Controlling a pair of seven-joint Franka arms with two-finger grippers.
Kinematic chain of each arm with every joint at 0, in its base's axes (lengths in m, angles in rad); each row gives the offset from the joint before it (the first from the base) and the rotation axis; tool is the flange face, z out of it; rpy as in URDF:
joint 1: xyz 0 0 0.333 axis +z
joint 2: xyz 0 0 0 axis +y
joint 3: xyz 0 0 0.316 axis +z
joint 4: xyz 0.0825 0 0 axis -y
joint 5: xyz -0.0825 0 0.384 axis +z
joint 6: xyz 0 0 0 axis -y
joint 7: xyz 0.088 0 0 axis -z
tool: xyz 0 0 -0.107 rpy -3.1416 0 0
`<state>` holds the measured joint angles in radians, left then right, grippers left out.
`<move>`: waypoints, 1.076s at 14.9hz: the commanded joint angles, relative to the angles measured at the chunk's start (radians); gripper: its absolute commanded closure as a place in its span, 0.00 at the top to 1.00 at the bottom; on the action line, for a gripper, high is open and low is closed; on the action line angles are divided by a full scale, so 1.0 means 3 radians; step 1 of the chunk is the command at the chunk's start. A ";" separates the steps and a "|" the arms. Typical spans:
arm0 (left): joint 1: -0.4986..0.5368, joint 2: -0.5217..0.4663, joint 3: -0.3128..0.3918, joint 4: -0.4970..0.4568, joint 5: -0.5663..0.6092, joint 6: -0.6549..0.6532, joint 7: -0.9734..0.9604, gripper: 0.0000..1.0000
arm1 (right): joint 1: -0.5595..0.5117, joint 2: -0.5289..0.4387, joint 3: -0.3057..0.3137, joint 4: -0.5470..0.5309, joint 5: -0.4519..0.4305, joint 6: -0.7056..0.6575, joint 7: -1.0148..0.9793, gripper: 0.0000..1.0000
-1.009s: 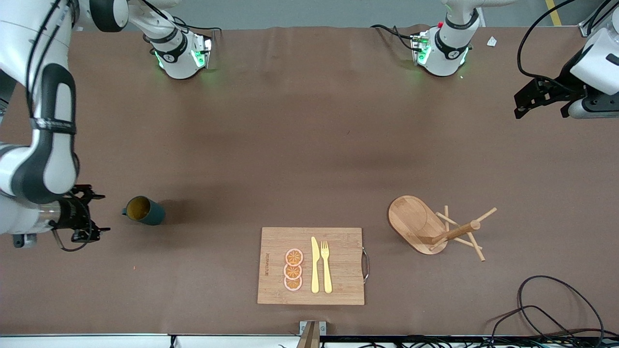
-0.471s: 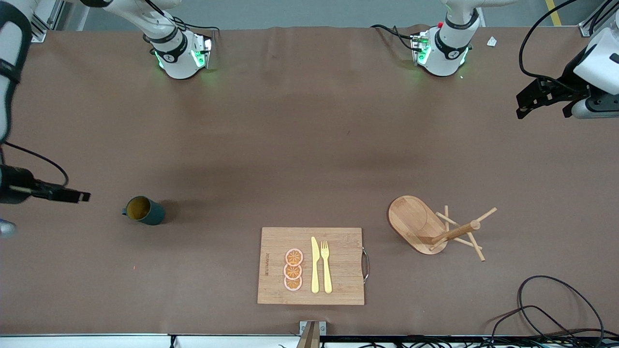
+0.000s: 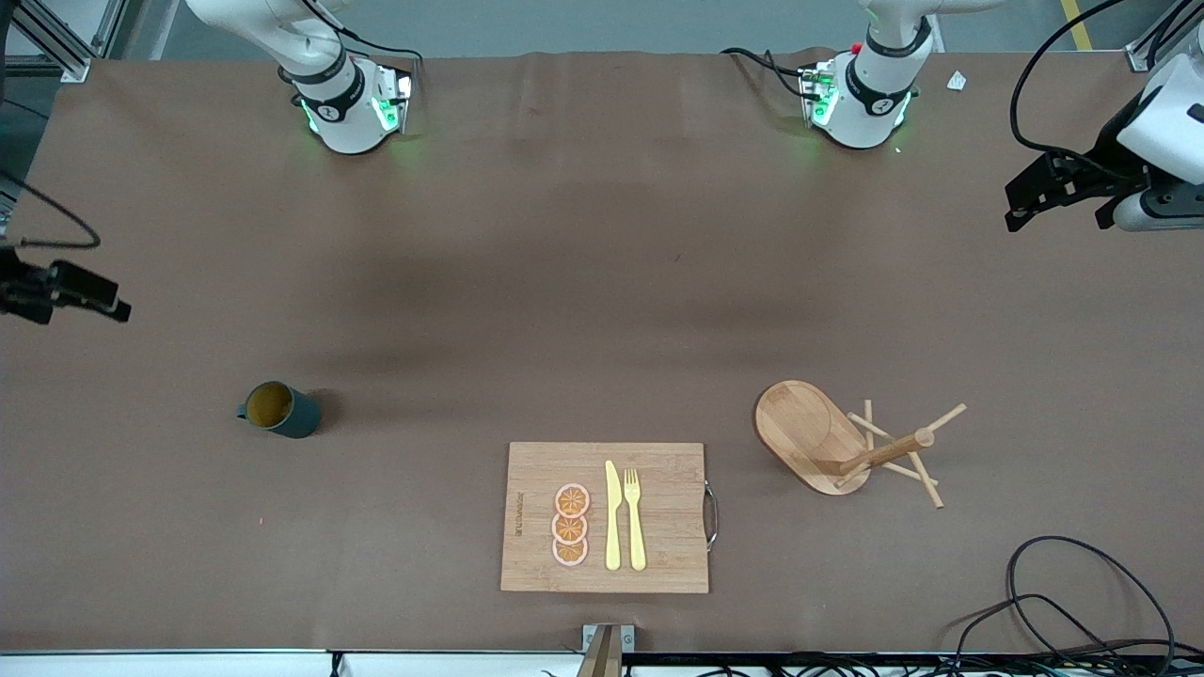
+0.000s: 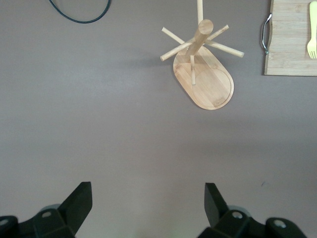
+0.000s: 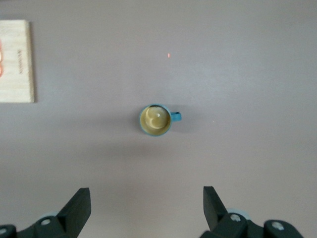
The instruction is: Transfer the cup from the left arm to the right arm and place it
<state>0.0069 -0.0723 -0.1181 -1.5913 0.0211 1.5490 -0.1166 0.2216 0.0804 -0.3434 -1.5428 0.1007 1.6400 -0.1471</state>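
While the cup (image 3: 279,410) stands alone on the brown table (image 3: 583,282), both arms hang high.
Left gripper (image 4: 147,204) and right gripper (image 5: 146,208) fingers are spread wide, holding nothing.

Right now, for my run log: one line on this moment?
cup: upright on table, free | right claw: open above cup | left claw: open, waiting

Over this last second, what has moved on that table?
Only the right gripper moved: it drew away from the small dark teal mug toward the robots' bases, fingers open and empty. The mug, the wooden peg rack, the bamboo cutting board and the waiting left gripper stayed put.
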 commanded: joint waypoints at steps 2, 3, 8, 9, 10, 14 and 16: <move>0.0018 0.0001 0.0000 0.0027 -0.0004 0.0027 0.0046 1.00 | 0.0075 -0.0304 0.0015 -0.0415 -0.0106 0.0112 -0.0052 1.00; 0.0018 0.0001 0.0000 0.0032 -0.0004 0.0027 0.0046 1.00 | 0.0069 -0.0304 0.0005 -0.0410 -0.0106 0.0127 -0.0052 1.00; 0.0003 0.0026 -0.0010 0.0124 -0.0014 -0.0024 0.0036 1.00 | 0.0079 -0.0299 0.0015 -0.0344 -0.0151 0.0245 -0.0057 1.00; 0.0003 0.0031 -0.0010 0.0130 -0.0034 -0.0060 0.0036 1.00 | 0.0085 -0.0299 0.0025 -0.0344 -0.0228 0.0240 -0.0052 1.00; 0.0003 0.0031 -0.0021 0.0145 -0.0040 -0.0085 0.0036 1.00 | 0.0069 -0.0304 0.0040 -0.0344 -0.0269 0.0235 -0.0052 1.00; -0.0023 0.0031 -0.0041 0.0140 -0.0045 -0.0121 0.0041 1.00 | -0.0956 -0.0309 0.1199 -0.0334 -0.0320 0.0214 0.0142 1.00; -0.0033 0.0031 -0.0046 0.0140 -0.0045 -0.0137 0.0046 1.00 | -0.0989 -0.0314 0.1273 -0.0334 -0.0392 0.0204 0.0286 1.00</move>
<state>-0.0020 -0.0718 -0.1288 -1.5741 0.0211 1.5334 -0.1154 -0.0231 0.0099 -0.0242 -1.6293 0.0153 1.7035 -0.1034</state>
